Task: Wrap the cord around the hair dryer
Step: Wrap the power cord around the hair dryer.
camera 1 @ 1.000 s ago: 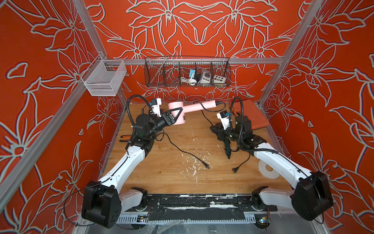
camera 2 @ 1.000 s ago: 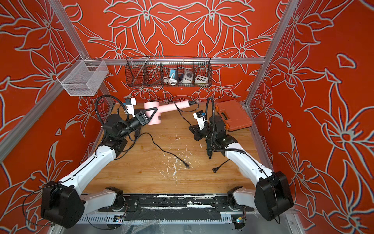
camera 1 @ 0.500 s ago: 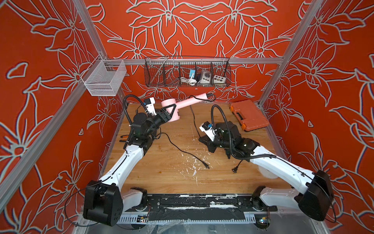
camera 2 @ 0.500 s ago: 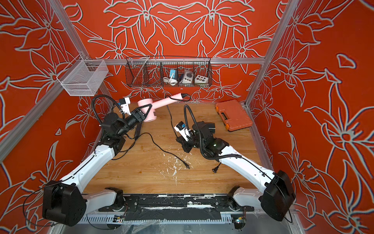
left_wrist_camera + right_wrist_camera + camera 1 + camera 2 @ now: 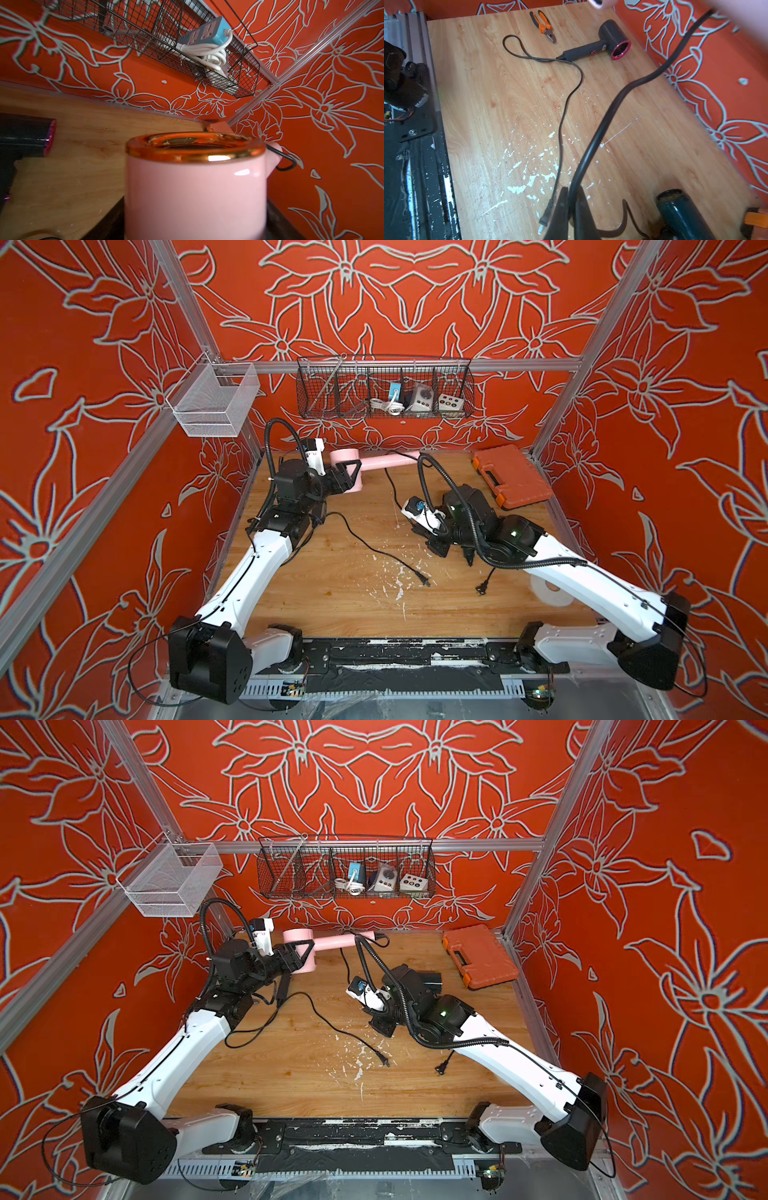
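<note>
In both top views: pink hair dryer below the black wire basket, barrel under one end of the basket, handle reaching along under its middle. Clamped across the barrel by the left gripper, jaws spread only as far as the barrel's width.

Left wrist view: filled by the pink barrel and its gold rim, dark jaws just showing on either flank. Above it the wire basket, holding a blue power strip.

Right wrist view: right gripper pinched fully together on the cord — black, thick, rising out of the jaws toward a pink blur. Beyond, flat on the wooden table, a dark hair dryer with a magenta ring, its thin lead loose across the boards — orange pliers near the lead's far loop.
</note>
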`<state>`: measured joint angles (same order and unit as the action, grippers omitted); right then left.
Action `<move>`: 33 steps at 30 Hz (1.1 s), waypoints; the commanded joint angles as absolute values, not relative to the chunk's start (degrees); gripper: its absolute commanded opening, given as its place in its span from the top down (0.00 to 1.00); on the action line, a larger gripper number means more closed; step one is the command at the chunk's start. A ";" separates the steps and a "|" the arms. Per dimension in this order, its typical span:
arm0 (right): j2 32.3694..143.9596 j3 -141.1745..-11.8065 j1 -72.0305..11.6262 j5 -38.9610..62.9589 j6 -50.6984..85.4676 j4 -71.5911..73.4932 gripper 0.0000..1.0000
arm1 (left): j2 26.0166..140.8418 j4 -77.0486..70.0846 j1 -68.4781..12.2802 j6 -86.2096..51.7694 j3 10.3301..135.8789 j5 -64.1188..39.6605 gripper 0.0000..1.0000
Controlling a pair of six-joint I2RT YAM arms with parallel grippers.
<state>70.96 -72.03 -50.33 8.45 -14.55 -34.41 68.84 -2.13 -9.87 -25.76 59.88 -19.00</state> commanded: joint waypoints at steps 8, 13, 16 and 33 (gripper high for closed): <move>74.67 -85.56 -50.54 -4.82 -29.25 -48.13 1.00 | 66.42 16.62 -15.95 -7.25 65.91 -16.01 1.00; 77.49 -89.24 -49.06 -7.73 -32.82 -47.83 1.00 | 64.27 20.67 -16.17 -5.15 65.36 -19.98 1.00; 79.83 -91.57 -47.93 -8.09 -34.68 -47.38 1.00 | 63.99 23.94 -17.36 -2.75 65.83 -22.31 1.00; 90.31 -89.84 -33.36 35.75 -20.33 -34.35 1.00 | 61.96 6.44 -20.08 -14.83 62.90 -50.46 1.00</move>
